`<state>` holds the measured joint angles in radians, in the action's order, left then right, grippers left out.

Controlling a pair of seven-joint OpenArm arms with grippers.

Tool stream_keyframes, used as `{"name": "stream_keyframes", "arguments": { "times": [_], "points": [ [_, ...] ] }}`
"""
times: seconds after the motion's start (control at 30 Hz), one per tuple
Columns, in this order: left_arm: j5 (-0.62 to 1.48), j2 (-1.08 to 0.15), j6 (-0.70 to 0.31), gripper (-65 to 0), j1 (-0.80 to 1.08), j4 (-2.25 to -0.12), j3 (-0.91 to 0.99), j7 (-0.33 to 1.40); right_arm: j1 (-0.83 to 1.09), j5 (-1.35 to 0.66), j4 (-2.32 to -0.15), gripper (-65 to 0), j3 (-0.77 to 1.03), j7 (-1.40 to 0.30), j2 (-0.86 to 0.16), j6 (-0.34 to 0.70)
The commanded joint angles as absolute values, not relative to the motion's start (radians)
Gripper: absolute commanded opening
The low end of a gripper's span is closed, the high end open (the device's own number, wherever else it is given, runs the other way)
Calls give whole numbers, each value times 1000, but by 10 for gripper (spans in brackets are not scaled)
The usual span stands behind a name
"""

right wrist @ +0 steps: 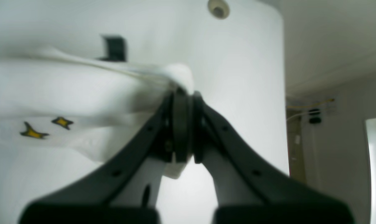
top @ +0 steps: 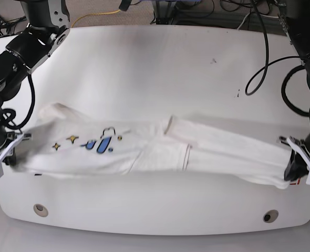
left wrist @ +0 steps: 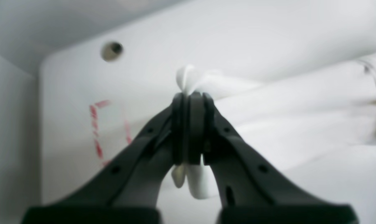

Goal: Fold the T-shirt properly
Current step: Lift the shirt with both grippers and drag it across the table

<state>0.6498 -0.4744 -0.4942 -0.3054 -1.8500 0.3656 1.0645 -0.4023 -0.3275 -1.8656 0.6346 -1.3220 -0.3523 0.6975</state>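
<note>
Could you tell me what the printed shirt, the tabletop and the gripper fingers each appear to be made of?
The white T-shirt with blue letters and yellow stars looks like soft matte knit fabric, probably cotton: it creases and sags between the grips. The white rounded tabletop seems a smooth, slightly glossy hard surface, perhaps laminate or plastic. The black fingers look like matte moulded plastic, with rubbery-looking pads.

A: What are we seeing here?

B: Our right gripper (right wrist: 183,93) has its jaws pinched tight on a bunched edge of the T-shirt (right wrist: 66,90). Left of the gripper we've got yellow stars (right wrist: 48,127). Above it, a round hole (right wrist: 218,8) in the white table (right wrist: 244,77).
</note>
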Motion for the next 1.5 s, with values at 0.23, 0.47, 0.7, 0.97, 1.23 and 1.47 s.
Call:
{"name": "stream_keyframes", "arguments": {
  "times": [0.23,0.47,0.7,0.97,1.23,1.47],
  "points": [
    [661,-501,-490,-650,-579,-1747,323,1035,-699,-323,-1767,-650,460,-1307,-412,698],
    [661,-541,-489,-650,-728,-1652,323,1035,-857,-323,-1759,-650,374,-1308,-440,698],
    [662,-549,-490,-650,-777,-1641,325,1035,-897,-326,-1788,-650,334,-1308,-467,698],
    [668,-555,-490,-650,-664,-1649,325,1035,-760,-332,-1793,-650,364,-1303,-467,698],
    [670,-524,-492,-650,-398,-1730,394,1033,-521,-334,-1827,-650,490,-1276,-418,698],
    [668,-481,-538,-650,-130,-1771,463,1030,-285,-335,-1830,-650,576,-1230,-369,698]
  ]
}}
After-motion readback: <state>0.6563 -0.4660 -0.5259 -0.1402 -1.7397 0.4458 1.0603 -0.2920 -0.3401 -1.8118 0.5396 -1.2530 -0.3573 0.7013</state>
